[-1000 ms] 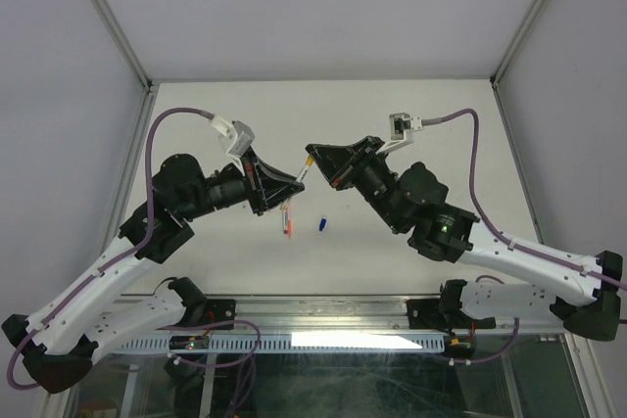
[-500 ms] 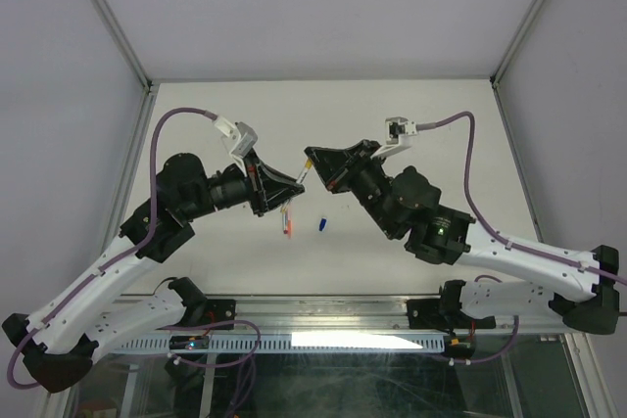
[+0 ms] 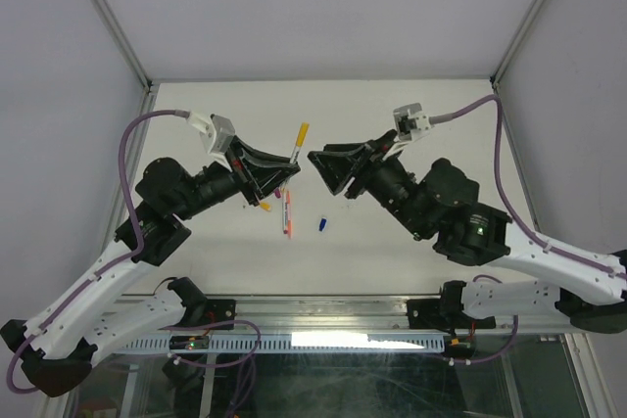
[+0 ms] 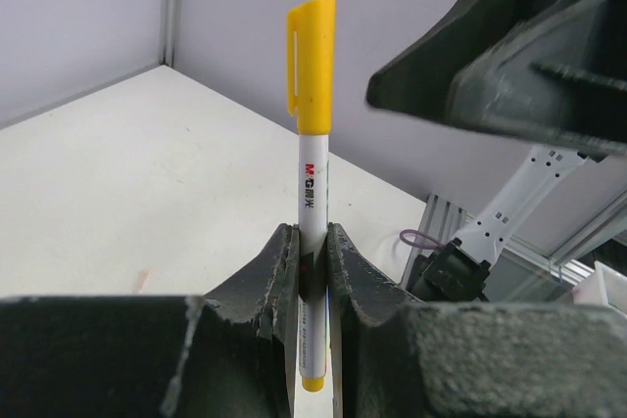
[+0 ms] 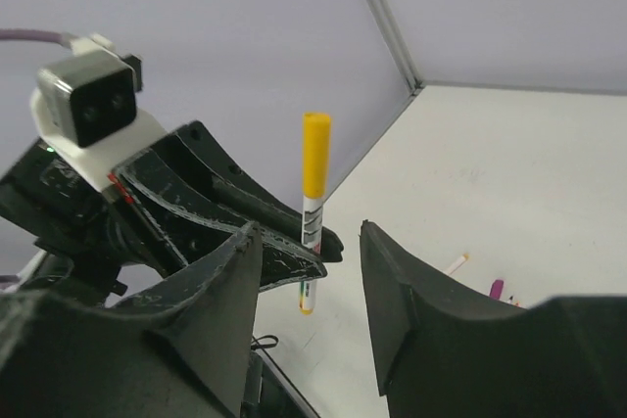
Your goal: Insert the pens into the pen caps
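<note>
Capped pen: a white-barrelled pen (image 4: 312,183) stands upright in the centre of the left wrist view. Its yellow cap (image 4: 313,66) sits on the top end. The joint looks closed, so I judge this one done, though nothing shows whether it has clicked home.
Left gripper: the left gripper (image 3: 286,165) has its fingers (image 4: 277,266) pinched tight on the lower barrel, and the pen's yellow end pokes out below them.
Right gripper: in the overhead view the right gripper (image 3: 321,165) sits just right of the held pen and apart from it. Its fingers (image 5: 220,281) are spread wide and hold nothing.
Red-pink pen: a red-pink pen (image 3: 287,214) lies on the table (image 3: 411,115) below the two grippers, centre of the overhead view. It is too small to tell whether it is capped.
Blue cap: a blue cap (image 3: 320,224) lies loose just right of that pen, with no pen in it.
Lower right of the right wrist view: an orange-tipped pen (image 5: 456,263) and a purple-ended piece (image 5: 497,288) lie on the table near each other. Whether the purple one is a pen or a cap cannot be told.
Done so far: one pen, the yellow, appears capped and is held in the air.
Left to do: as a judgement, set the yellow pen down, then pair the pens on the table with their caps. At least the blue cap is unfilled.
</note>
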{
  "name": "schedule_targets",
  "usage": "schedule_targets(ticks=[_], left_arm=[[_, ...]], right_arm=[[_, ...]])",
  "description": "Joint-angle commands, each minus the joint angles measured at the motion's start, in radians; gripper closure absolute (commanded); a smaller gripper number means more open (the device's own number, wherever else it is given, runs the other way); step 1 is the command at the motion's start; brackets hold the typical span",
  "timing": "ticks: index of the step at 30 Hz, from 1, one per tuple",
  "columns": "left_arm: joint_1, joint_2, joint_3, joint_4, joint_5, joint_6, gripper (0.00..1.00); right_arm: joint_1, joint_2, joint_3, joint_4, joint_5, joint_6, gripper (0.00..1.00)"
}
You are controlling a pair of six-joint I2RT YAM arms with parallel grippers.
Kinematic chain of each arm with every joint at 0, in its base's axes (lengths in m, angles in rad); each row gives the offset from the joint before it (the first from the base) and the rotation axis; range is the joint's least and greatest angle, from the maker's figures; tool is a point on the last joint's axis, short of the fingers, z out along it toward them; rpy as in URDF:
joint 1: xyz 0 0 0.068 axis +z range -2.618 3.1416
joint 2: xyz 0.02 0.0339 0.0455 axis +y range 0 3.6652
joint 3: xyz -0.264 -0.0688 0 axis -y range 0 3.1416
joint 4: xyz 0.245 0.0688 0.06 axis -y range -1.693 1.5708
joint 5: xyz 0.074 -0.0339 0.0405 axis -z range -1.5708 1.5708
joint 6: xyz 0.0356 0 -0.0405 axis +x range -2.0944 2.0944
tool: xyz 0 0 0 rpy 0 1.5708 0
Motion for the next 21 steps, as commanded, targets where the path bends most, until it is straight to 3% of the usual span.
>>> schedule_targets(ticks=[1,15,21], left_arm=[[-0.002,-0.03,-0.028,0.07,0.008,0.002,1.0],[-0.001,-0.049,-0.081,0.159,0.096,-0.062,1.0],[-0.001,-0.052,-0.086,0.175,0.094,-0.071,1.0]], right_arm=[[-0.001,-0.068,-0.001,0.051,0.012,-0.05,0.52],[-0.012,0.026,-0.017,0.115,-0.054,0.06,0.54],[-0.023,0.066,-0.007,0.12,-0.085,0.089,0.61]])
